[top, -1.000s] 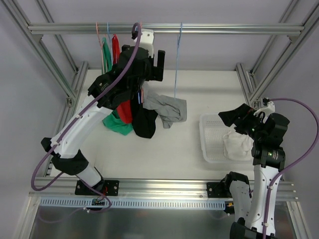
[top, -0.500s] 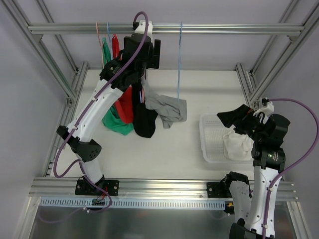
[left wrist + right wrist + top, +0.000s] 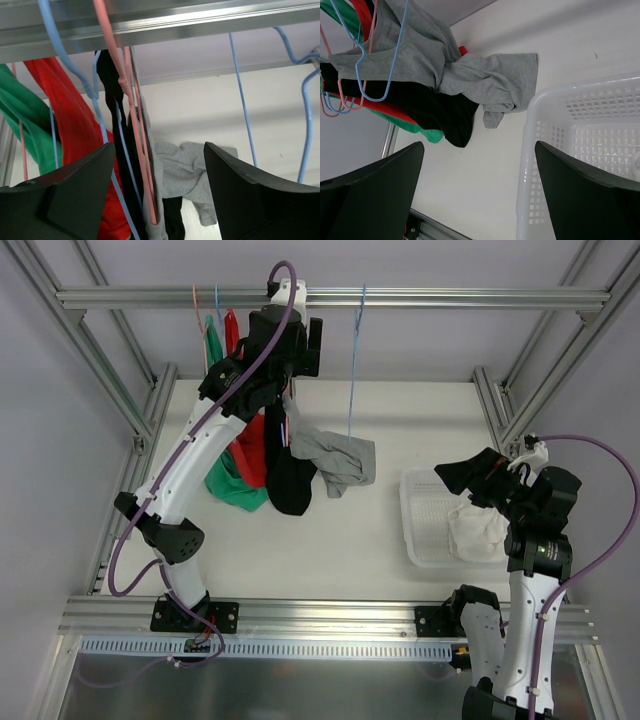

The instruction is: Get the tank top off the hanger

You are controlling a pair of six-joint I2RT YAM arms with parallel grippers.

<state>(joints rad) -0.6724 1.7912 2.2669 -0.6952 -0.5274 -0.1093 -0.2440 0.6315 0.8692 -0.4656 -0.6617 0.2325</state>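
A grey tank top hangs from hangers under the top rail and trails onto the white table. It also shows in the left wrist view and the right wrist view. Beside it hang a black top, a red top and a green top. My left gripper is open and raised just below the rail. A pink hanger and a blue hanger pass between its jaws, untouched. My right gripper is open and empty above the table, beside the basket.
A white plastic basket with a white cloth in it stands at the right. An empty blue hanger hangs from the rail right of the left gripper. Aluminium frame posts border the table on both sides.
My left arm has moved toward the rail and slightly down and now holds near the hangers. The empty blue hanger has swung slightly. The right arm has not moved.
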